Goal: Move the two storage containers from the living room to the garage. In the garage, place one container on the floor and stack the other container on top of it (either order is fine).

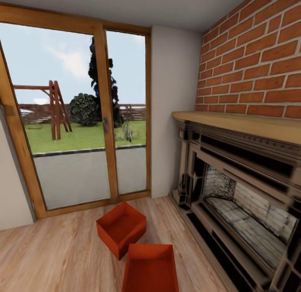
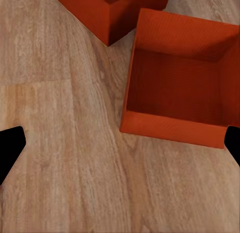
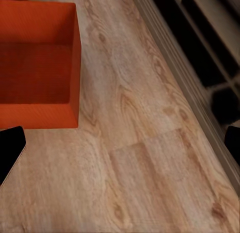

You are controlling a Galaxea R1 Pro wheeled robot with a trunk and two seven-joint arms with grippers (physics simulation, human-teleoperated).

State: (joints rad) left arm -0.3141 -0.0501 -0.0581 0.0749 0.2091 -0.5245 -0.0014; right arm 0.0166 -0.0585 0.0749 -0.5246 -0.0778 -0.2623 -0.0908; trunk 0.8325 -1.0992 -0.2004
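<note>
Two rust-red storage containers: nearer container [image 1: 150, 269] and farther container [image 1: 121, 227] rest near each other on the wood-plank floor [image 1: 58, 258], beyond our left fingers [image 2: 11, 149] and right fingers [image 3: 10, 149], spread open, beside the fireplace [image 1: 246, 191].

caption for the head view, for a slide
Two red storage containers on living-room wood floor, between glass doors and fireplace.

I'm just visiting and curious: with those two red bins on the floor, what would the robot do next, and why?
Probably lower both arms toward the nearer bin to grip its side walls. It sits empty on the wood floor just ahead, with the left gripper and right gripper open above the floor on either side of it, holding nothing.
</note>
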